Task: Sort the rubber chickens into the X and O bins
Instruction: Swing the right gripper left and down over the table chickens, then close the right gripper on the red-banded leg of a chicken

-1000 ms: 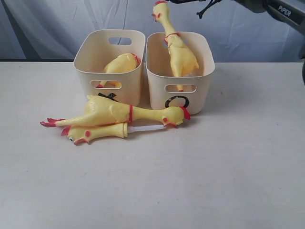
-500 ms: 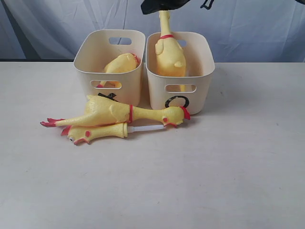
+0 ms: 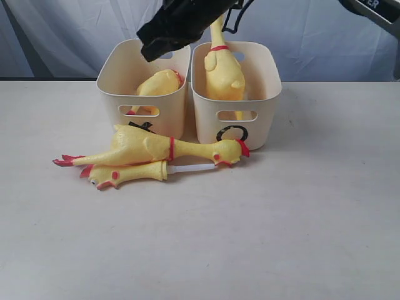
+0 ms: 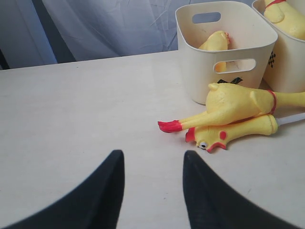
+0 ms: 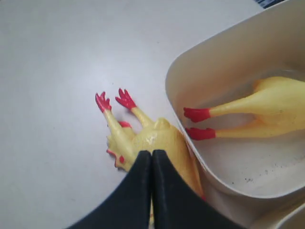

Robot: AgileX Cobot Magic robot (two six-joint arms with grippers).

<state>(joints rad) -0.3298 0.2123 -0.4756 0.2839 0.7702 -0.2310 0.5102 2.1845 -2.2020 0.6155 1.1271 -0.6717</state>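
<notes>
Right gripper [image 5: 151, 155] pressed together, empty, above the rim of the X bin [image 5: 214, 62]; left gripper [image 4: 153, 160] spread over the table [image 4: 71, 105].

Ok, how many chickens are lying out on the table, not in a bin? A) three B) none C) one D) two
D: the large chicken and the small chicken lie side by side on the table, in front of the X bin and O bin.
</notes>
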